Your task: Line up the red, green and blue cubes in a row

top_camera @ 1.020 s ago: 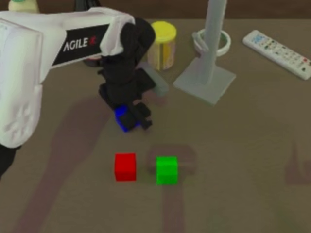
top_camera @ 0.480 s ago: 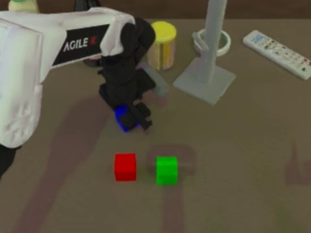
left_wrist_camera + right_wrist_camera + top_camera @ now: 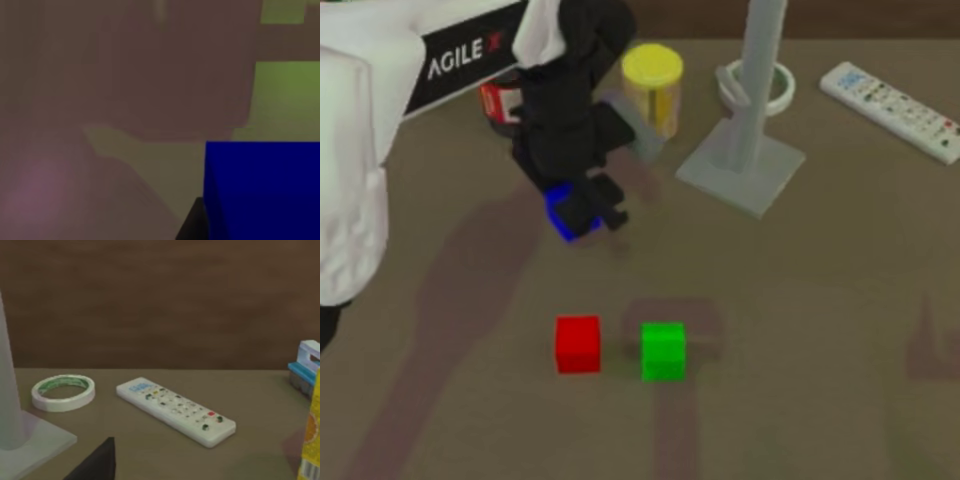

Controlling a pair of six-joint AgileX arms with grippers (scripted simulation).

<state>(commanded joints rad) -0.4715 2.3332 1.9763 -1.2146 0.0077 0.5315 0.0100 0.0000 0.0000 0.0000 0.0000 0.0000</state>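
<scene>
The red cube (image 3: 578,344) and the green cube (image 3: 663,350) sit side by side on the table near the front, a small gap between them. My left gripper (image 3: 585,212) hangs farther back over the table, shut on the blue cube (image 3: 560,217). In the left wrist view the blue cube (image 3: 262,190) fills one corner, with a dark finger (image 3: 195,226) pressed against its side. My right arm is outside the top view. Its wrist view shows a single dark finger (image 3: 102,465) set far out to the side, with nothing held.
Along the back stand a red can (image 3: 498,103), a yellow-lidded jar (image 3: 653,85), a grey stand with a tall post (image 3: 745,160), a tape roll (image 3: 760,90) and a white remote (image 3: 895,108). The remote (image 3: 175,410) and tape roll (image 3: 62,391) also lie ahead of the right wrist.
My left arm has carried the blue cube toward the back of the table, uncovering the red can. The red and green cubes have not moved.
</scene>
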